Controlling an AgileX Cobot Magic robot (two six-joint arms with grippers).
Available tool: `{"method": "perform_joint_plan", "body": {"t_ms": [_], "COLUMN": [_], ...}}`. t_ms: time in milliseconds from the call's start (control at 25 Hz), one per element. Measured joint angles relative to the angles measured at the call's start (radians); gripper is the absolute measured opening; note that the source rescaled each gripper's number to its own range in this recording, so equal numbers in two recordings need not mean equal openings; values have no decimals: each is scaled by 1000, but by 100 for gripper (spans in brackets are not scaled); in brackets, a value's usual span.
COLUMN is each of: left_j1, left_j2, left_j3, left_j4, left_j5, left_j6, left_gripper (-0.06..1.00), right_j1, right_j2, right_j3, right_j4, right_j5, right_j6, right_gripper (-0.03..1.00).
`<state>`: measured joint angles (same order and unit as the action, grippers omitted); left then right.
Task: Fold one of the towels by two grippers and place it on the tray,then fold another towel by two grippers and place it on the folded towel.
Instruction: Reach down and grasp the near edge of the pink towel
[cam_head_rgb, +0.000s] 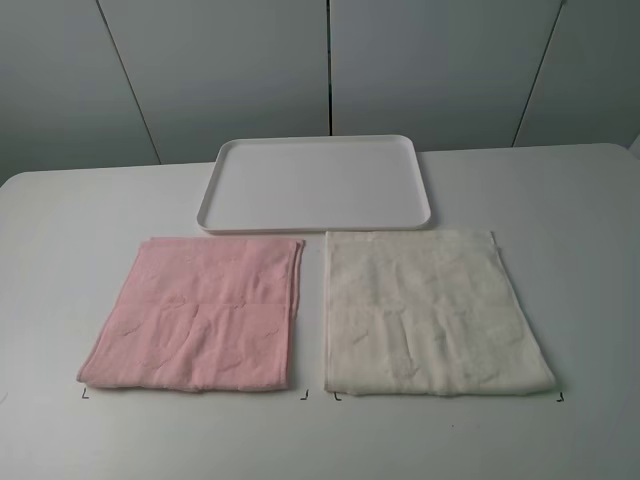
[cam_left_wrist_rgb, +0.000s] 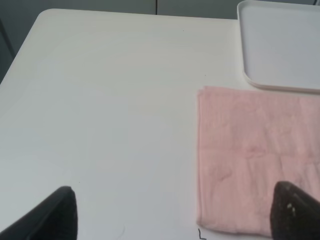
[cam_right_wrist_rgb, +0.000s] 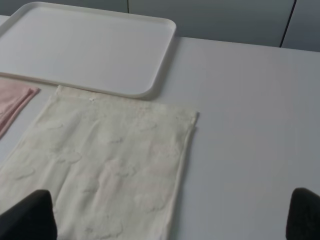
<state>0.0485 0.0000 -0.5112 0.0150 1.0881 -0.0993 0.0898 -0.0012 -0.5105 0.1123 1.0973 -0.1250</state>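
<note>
– Grey wall panels (cam_head_rgb: 230, 70) close off the back, and a white worktop (cam_head_rgb: 580, 250) fills everything in front of them. What sits on it?

– Biggest is the white tray (cam_head_rgb: 310, 185), at the far middle, flat, with its low rim all round. Both towels lie nearer than it, side by side.

– Which towel is where?

– The cream towel (cam_head_rgb: 430, 310) is spread flat on the right, its far edge just beside the tray's near rim. The pink towel (cam_head_rgb: 200, 315) lies flat on the left, a little smaller, with a narrow gap to the tray and a strip of bare worktop between it and the cream one. Its edge toward the cream towel looks doubled over.

– And the arms?

– Only the wrist views show them. The left end effector (cam_left_wrist_rgb: 177, 215) has its jaws spread wide, gripping nothing: one finger above bare worktop, the other above the pink towel's near corner. The right end effector (cam_right_wrist_rgb: 167, 215) is equally wide and empty, one finger over the cream towel, the other over bare worktop.

– Anything smaller?

– Small black corner marks (cam_head_rgb: 306, 394) on the worktop by the towels' near corners.
</note>
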Motion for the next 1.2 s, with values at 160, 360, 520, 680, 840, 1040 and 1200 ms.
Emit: {"method": "perform_joint_plan", "body": {"t_ms": [160,360,520,680,840,1040,1200], "left_j1": [0,0,0,0,0,0,0], "left_j2": [0,0,0,0,46,188,353], "left_j3": [0,0,0,-6,-14,-59,-118], "left_j4": [0,0,0,0,-5,-8,-3], "left_j5": [0,0,0,9,19,-28,-110], "left_j6": [0,0,0,27,70,147,211], "left_gripper": [99,99,99,99,99,99,99], "right_j1": [0,0,0,0,0,0,0], "right_j2": [0,0,0,0,57,214,393], "right_j3": [0,0,0,-4,-36,-100,-172], "right_j4": [3,8,8,8,8,30,99], "right_j5": [0,0,0,20,67,22,-1], "right_j6": [2,3,8,20,31,2,-53], "right_gripper": [100,100,100,100,100,100,100]}}
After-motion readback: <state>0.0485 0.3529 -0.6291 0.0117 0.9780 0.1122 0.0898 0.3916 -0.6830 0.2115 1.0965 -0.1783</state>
